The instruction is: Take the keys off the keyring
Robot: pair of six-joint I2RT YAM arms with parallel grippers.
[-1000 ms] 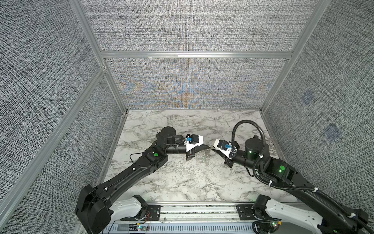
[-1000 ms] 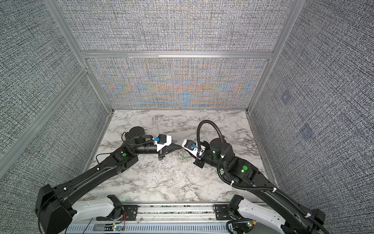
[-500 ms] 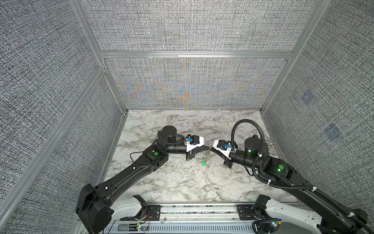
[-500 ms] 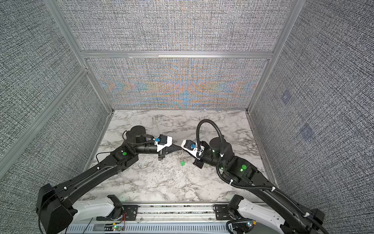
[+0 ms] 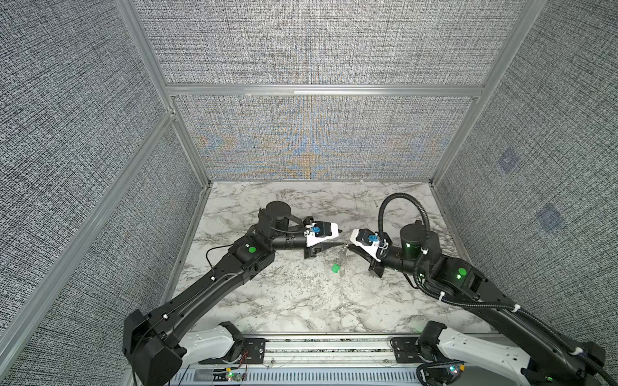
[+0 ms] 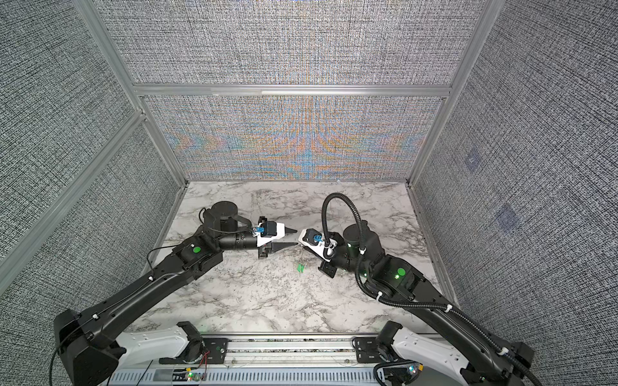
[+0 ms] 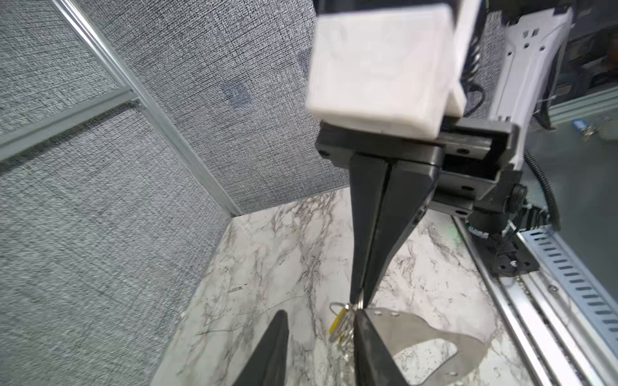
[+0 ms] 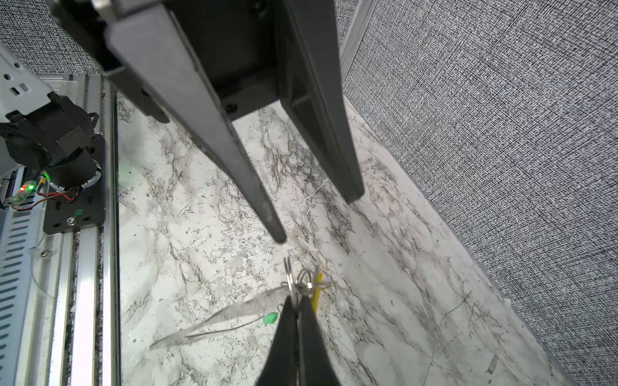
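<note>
With our right claw (image 8: 297, 300) clamped on the light, slippery keyring (image 8: 294, 284) and left claw (image 8: 317, 218) part-open, we would grip the dangling keys (image 8: 270, 318) by their stiff tags (image 8: 317, 290).

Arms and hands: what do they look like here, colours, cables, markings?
The left arm and right arm are black, each with a white base segment and a round green mark. A ribbed black hose runs along the right arm; a thin black cable hangs by the left. The left hand and right hand have black, tapering fingers and a white housing with a blue plug.
</note>
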